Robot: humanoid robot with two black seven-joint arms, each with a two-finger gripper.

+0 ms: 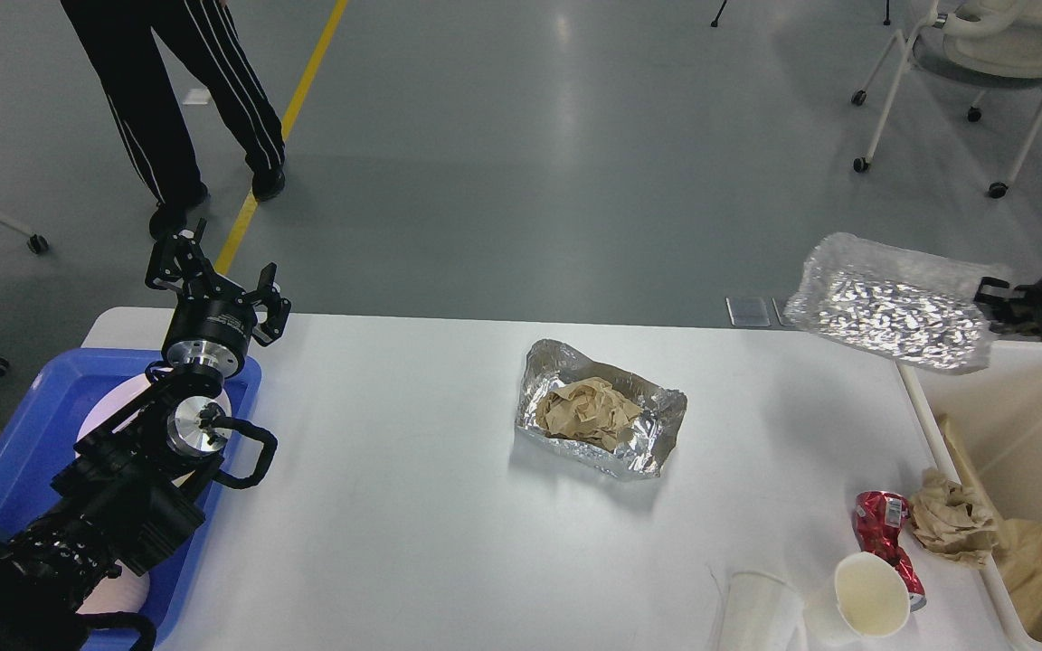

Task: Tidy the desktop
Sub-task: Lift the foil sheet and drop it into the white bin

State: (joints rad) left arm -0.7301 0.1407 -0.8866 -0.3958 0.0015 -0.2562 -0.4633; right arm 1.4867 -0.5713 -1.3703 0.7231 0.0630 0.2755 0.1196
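The white desktop (pixel 394 515) carries a foil tray (pixel 657 429) with crumpled brown paper (pixel 589 411) in it at the middle. My right gripper (pixel 991 298) comes in from the right edge. It is shut on the end of a flat, silvery plastic wrapper (pixel 887 303), held in the air over the desktop's far right corner, at the bin's left rim. My left gripper (pixel 218 273) is open and empty above the desktop's far left corner.
An off-white bin (pixel 1018 407) with brown paper inside stands at the right. A crushed red can (pixel 883 538), a brown paper wad (pixel 946 520) and two paper cups (pixel 866 599) lie at the front right. A blue tray (pixel 14 461) holds a white plate at the left. A person (pixel 177 99) walks beyond the table.
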